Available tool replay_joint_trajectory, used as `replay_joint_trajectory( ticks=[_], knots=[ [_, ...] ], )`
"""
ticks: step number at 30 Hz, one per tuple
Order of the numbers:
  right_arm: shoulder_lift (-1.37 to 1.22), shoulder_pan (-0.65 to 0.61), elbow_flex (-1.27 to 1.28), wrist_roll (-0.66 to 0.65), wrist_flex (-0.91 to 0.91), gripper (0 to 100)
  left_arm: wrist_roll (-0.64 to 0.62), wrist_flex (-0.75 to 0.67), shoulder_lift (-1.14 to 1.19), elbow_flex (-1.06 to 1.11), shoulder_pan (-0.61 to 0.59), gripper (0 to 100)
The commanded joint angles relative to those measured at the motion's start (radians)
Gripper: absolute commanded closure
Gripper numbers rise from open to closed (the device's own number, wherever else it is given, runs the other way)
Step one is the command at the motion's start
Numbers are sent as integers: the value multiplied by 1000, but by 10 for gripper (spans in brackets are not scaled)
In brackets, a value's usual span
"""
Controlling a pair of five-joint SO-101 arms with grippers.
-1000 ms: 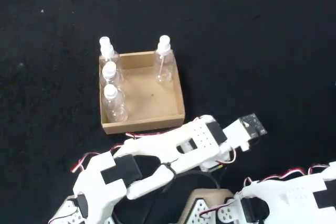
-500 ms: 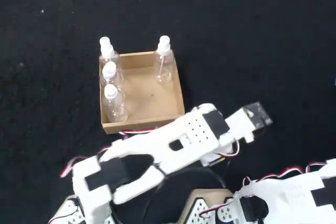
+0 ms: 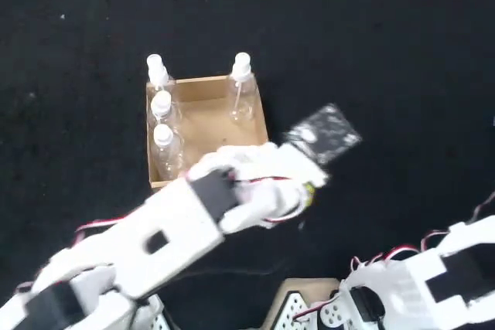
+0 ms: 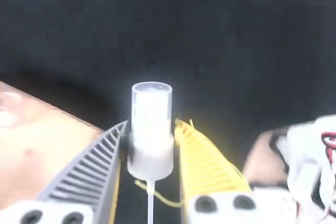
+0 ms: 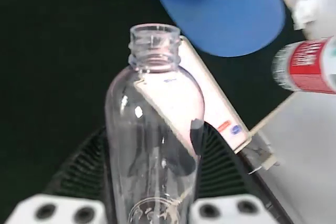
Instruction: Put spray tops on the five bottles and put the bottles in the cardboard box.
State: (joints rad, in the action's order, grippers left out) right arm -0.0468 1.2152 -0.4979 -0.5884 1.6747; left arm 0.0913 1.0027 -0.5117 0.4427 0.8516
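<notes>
Fifth bottle (image 5: 155, 93): uncapped, clamped in the right pincer (image 5: 153, 129). Spray top (image 4: 151, 103): dip tube attached, clamped in the left pincer (image 4: 150, 129) above the tabletop (image 3: 387, 75), just beside the cardboard box (image 3: 213, 130), which holds four capped bottles (image 3: 241, 86). Step in hand: capping the last bottle; the next move likely calls for aligning the tube over the open neck, seating the top, then boxing.

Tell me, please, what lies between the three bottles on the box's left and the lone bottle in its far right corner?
Only bare floor of the cardboard box, in the high view.
</notes>
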Motion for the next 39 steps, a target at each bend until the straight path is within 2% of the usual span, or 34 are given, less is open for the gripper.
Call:
replay_joint_trajectory(
  ticks=[1,5,8,11,17,21,26,31,36,39],
  knots=[
    [180,-84,154,20,-11,988,2,-138,-293,120,-74,970],
    [371,-144,377,89,-126,988,-5,-178,-505,226,-128,970],
    [538,-242,582,110,-210,988,-6,-201,-640,286,-162,970],
    [684,-391,746,137,-252,988,-6,-235,-740,334,-219,970],
    [877,-773,843,393,-324,988,-11,-310,-887,397,-358,970],
    [940,-985,923,523,-468,988,-103,-336,-939,400,-440,970],
    [1046,-1206,1098,589,-647,988,-176,-388,-961,400,-552,970],
    [1213,-1326,1343,612,-821,988,-227,-526,-957,400,-599,970],
    [1336,-1386,1517,609,-933,988,-226,-667,-950,400,-582,970],
    [1371,-1435,1583,612,-973,988,-226,-701,-950,400,-539,970]
  ],
)
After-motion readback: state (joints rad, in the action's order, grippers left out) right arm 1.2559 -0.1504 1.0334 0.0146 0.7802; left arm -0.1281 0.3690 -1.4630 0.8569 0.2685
